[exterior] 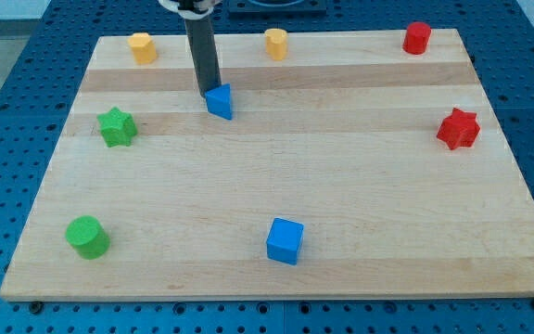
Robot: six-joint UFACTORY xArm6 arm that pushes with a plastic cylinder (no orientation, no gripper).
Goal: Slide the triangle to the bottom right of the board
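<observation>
My tip (pixel 208 95) is standing at the upper left edge of the blue triangle (pixel 220 101), touching or just beside it, in the table's (pixel 341 176) upper middle left. No pincer is fitted, so its state cannot be told. The triangle is appearing light, rigid and prone to rotating; pushing is best applied squarely on its upper left face. The blue cube (pixel 285 240) is sitting near the likely path.

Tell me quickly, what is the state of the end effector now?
No jaws to open or close: my tip holds nothing and stands at the upper left edge of the blue triangle, apparently touching it.
</observation>
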